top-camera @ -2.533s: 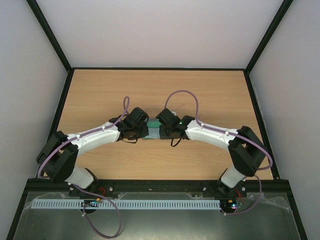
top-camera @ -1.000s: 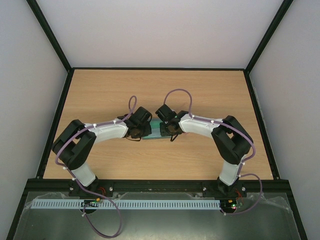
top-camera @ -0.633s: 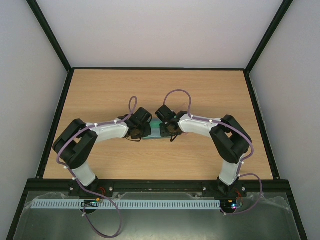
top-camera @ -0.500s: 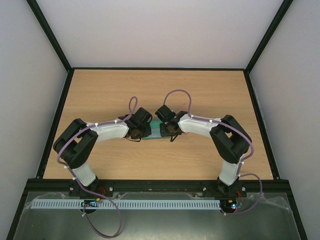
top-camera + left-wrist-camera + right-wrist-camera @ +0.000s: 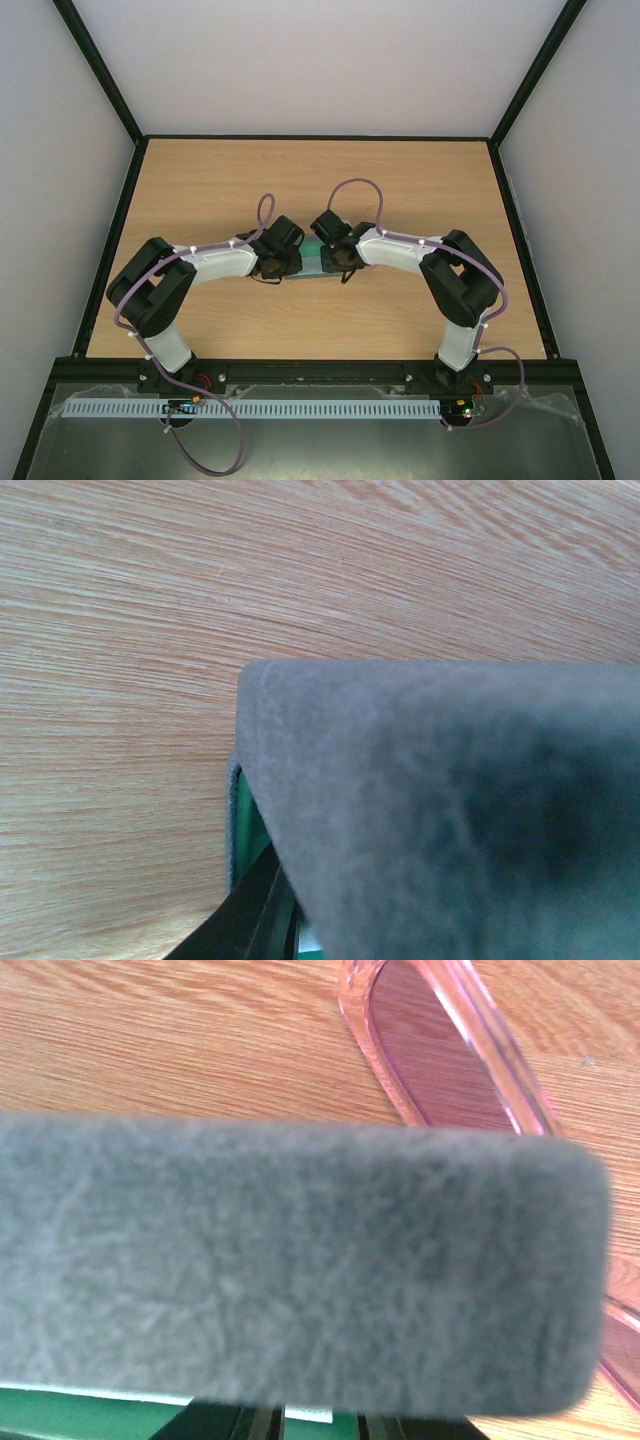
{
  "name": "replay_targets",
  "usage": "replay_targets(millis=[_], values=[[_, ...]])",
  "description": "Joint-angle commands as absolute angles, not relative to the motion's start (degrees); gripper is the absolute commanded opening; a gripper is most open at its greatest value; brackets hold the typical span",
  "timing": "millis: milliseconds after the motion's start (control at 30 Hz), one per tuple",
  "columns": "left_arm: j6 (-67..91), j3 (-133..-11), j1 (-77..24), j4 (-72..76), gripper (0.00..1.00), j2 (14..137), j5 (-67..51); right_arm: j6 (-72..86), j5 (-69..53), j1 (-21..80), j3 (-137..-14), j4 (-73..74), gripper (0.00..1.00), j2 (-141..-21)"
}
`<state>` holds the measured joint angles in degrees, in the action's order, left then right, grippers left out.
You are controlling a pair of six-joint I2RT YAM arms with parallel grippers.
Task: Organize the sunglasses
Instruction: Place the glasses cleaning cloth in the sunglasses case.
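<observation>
Sunglasses flat on table, just beyond grey case, clear of fingers. Arms bent inward; left gripper, right gripper at case ends, finger spread unreadable.

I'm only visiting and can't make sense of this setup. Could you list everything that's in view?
sunglasses: one pair, translucent pink frame and pinkish lenses, on the table, partly hidden behind the case
case: one, grey and felt-like with green showing at its edge, mid-table between the grippers
table: one, light wood, black-edged
slotted strip: one, pale grey, along the near edge
cables: two, purple, looping above the table's middle
left arm, right arm: two, white and black, bolted at the near edge
left gripper: one, black, at the case's left end, jaws hidden
right gripper: one, black, at the case's right end, jaws hidden
</observation>
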<state>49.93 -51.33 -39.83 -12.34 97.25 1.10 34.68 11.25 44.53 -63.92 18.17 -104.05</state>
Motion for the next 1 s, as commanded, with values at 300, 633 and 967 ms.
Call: replay_targets(millis=[300,633,967], values=[[49.7,-51.5,-39.5,-16.0,0.51,92.8,3.6,34.0,13.5,44.2,-64.6,21.6,0.19,-99.7],[50.1,-52.2,-39.6,-15.5,0.46,91.3,2.1,34.1,8.5,44.3,-64.5,19.0,0.15,-97.4],[49.6,-50.6,-38.6,-17.5,0.72,85.1,2.8,34.1,3.9,42.3,-60.1,17.6,0.29,-91.3]])
